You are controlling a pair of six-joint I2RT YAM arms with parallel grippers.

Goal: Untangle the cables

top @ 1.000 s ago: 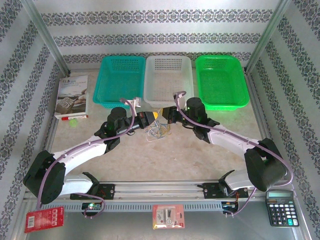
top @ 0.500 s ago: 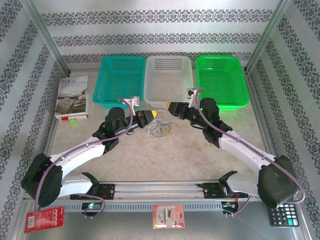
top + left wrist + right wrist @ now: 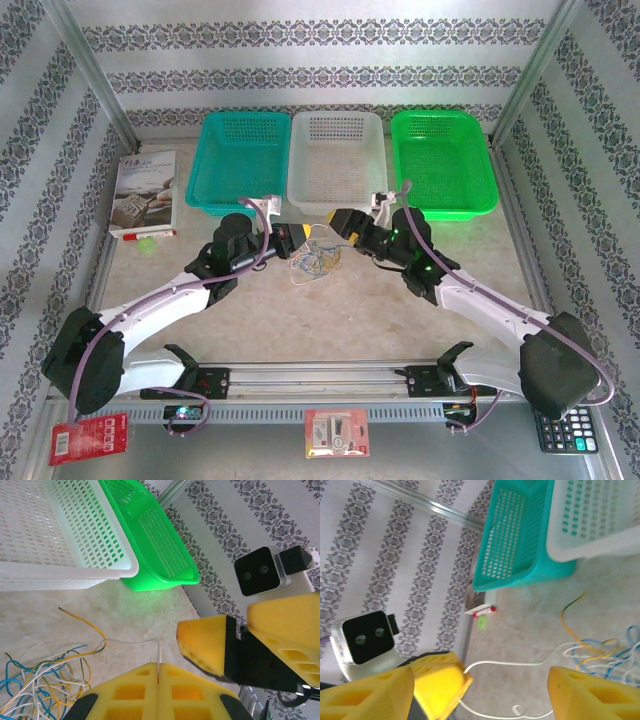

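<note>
Enclosure walls are papered, grey floral bands on a white ground. The bands run level on the back wall [image 3: 320, 60] at 12 o'clock and slant in view on the left wall [image 3: 35, 200] at 9 and the right wall [image 3: 605, 200] at 3. Metal left post [image 3: 95, 75] at 11 and right post [image 3: 535, 70] at 1 stand at the rear corners. Tabletop [image 3: 330, 320] beige, mottled. Metal rail [image 3: 320, 380] spans 6 o'clock, above a grey metal ledge [image 3: 250, 450]. Light bright, even — shadows soft.
</note>
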